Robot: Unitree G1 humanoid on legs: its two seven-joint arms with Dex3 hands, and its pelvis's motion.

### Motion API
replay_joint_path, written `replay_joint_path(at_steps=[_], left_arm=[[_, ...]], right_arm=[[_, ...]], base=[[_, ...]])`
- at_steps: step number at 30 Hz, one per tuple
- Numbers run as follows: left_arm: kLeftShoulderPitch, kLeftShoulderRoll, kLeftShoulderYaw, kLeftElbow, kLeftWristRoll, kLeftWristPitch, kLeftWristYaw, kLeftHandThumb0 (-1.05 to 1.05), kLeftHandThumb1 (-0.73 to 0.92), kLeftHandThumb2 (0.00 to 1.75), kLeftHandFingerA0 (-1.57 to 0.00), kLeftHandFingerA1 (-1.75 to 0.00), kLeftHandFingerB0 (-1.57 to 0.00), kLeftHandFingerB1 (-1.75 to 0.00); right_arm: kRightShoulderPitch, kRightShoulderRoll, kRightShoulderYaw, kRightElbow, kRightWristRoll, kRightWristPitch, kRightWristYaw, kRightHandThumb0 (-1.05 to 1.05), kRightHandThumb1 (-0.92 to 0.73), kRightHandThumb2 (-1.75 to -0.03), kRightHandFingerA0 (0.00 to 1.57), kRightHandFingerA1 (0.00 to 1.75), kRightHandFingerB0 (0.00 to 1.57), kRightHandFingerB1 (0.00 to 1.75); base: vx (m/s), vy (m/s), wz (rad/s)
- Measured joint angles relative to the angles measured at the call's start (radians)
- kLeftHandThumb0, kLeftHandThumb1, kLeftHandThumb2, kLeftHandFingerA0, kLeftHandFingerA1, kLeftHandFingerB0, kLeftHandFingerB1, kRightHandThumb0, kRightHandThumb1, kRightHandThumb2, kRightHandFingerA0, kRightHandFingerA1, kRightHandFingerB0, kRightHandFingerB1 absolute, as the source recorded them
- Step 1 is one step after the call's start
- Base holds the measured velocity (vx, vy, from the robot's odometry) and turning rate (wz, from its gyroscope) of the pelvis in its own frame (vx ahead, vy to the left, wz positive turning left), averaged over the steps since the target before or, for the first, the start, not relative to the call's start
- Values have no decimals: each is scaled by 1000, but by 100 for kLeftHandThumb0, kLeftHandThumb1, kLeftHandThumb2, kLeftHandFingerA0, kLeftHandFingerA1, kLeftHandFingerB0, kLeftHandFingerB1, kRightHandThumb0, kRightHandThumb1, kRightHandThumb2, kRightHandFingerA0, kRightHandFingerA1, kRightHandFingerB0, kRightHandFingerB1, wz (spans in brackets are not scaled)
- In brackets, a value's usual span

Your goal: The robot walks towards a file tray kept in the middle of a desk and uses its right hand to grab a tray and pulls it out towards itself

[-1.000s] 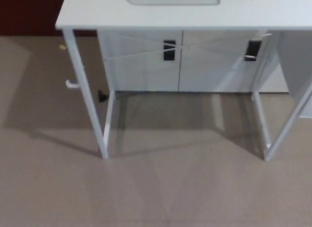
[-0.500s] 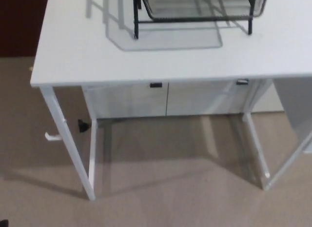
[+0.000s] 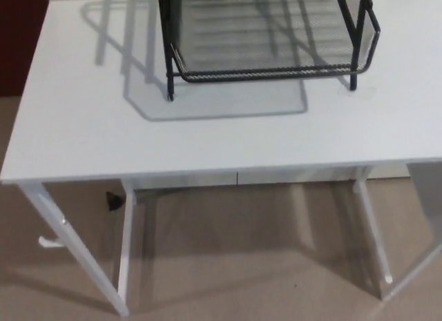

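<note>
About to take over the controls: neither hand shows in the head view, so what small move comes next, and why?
Probably step a little closer, then bring the right hand up toward the front rim of the file tray. The tray sits far back on the white desk, with bare desktop between its rim and the near edge.

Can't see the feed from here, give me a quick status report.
Both hands out of view. Black wire-mesh file tray sits on the white desk, not yet pulled out. Nothing on the desk in front of it.
</note>
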Motion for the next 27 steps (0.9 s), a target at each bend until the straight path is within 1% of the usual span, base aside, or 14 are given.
replay_joint_path(at_steps=[1,2,3,8,9,10,11,12,13,14,15,16,21,27], left_arm=[[7,0,-4,-4,0,0,-2,-17,57,99,-21,-56,-9,-48],[8,1,-11,-3,1,3,-5,-26,75,69,-27,-46,-18,-37],[11,8,-19,-5,1,2,-15,-20,53,97,-21,-56,-8,-48],[19,53,-69,-2,0,12,-64,-23,51,96,-22,-56,-11,-49],[29,58,-84,-15,1,17,-72,-22,51,95,-22,-56,-12,-49],[42,63,-98,-31,1,25,-79,-21,52,96,-22,-56,-12,-49],[51,68,-110,-41,2,30,-84,-23,52,96,-22,-56,-12,-49],[58,72,-123,-42,3,32,-90,-24,51,96,-21,-56,-11,-49],[62,75,-131,-40,3,35,-95,-22,53,98,-23,-57,-10,-49],[66,78,-138,-36,3,37,-100,-22,53,98,-23,-57,-10,-49],[67,80,-144,-31,4,37,-103,-25,74,61,-31,-46,-21,-35],[70,82,-149,-27,5,37,-107,-25,74,62,-31,-46,-21,-35],[82,84,-168,-19,7,37,-124,-28,75,60,-33,-50,-22,-36],[127,83,-169,11,6,36,-144,-26,76,62,-34,-52,-20,-37]], right_arm=[[6,0,2,-5,-1,0,0,-81,-64,-60,54,89,32,62],[12,3,5,-12,-2,2,-1,-80,-65,-58,53,89,31,62],[18,5,8,-18,-2,2,-2,-79,-64,-59,54,89,31,62],[31,12,18,-38,-6,2,-1,-83,-61,-62,56,86,31,61],[31,13,18,-32,-6,2,-1,-79,-63,-59,56,87,31,61],[31,13,18,-24,-6,2,-1,-78,-45,-95,57,83,31,63],[31,13,18,-19,-6,2,-1,-78,-62,-59,58,87,33,59],[31,14,18,-13,-6,1,-1,-81,-46,-81,58,84,31,61],[30,14,18,-7,-6,0,0,-76,-45,-95,58,82,31,62],[30,14,18,1,-6,-1,0,-76,-45,-95,58,82,31,62],[30,14,18,6,-6,-2,0,-77,-46,-96,57,81,30,61],[30,14,19,13,-6,-4,1,-80,-63,-59,56,83,32,59],[35,3,26,29,-13,-17,-4,-79,-62,-59,59,89,34,62],[53,-3,32,90,-25,-38,-9,-77,-63,-58,60,84,36,58]], base=[[185,168,-5],[271,148,28],[174,107,-56],[115,126,2],[56,71,6],[80,53,7],[87,30,4],[0,0,0],[0,0,0],[14,-100,2],[84,-116,0],[75,-136,3],[123,-69,-6],[6,-50,-1]])
